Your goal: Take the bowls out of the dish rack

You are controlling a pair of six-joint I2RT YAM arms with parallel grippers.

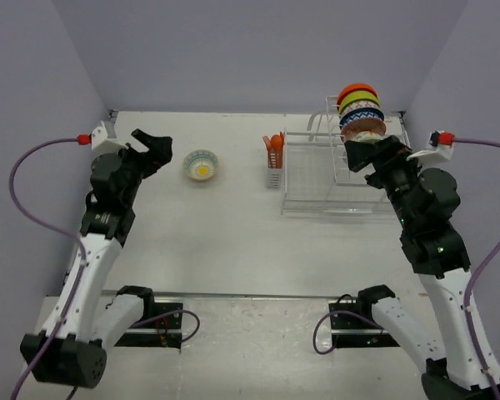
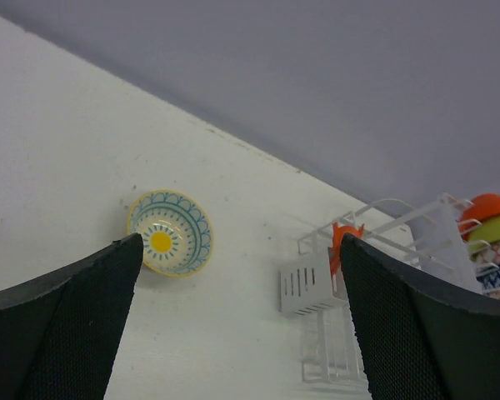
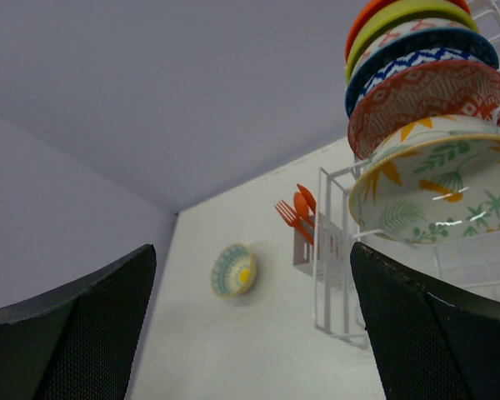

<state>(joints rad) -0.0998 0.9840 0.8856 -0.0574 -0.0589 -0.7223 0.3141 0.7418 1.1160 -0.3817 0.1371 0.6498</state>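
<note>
- On the worktop [image 1: 233, 242], between the left arm and the dish rack [image 1: 317, 200], one yellow-rimmed bowl [image 1: 201, 165] sits upright on its own. The other bowls [image 1: 360, 112] stand on edge in a tight row in the taller slotted part of the rack.
- Near that lone bowl but apart from it, the left fingers [image 1: 152, 143] are spread wide with nothing between them.
- Close under the near end of the row, the right fingers [image 1: 362, 152] are also spread wide and hold nothing. The nearest piece is a pale leaf-patterned bowl [image 3: 437, 187].
- The bowls lean on one another. Drawing the leaf-patterned bowl out at an angle could drag the red-brown bowl [image 3: 425, 100] behind it, or tip the whole row.
- A pinch on a thin glazed rim may slip, and the bowl would then fall onto the wires or the worktop.
- Rack wires stand close around the row. A finger that catches one could shift the rack and jolt the orange utensil holder [image 1: 273, 162] at its left end.
- A careless sweep of the left arm could knock the yellow-rimmed bowl along the worktop.
- From above, the right wrist covers the lower part of the nearest bowl and its slot, so I cannot tell whether the fingers touch it.
- The right wrist view cuts the row off at its edge, and the far bowls hide behind the near ones, so the count is unsure.
- No clear glass-like bowl can be made out anywhere.
</note>
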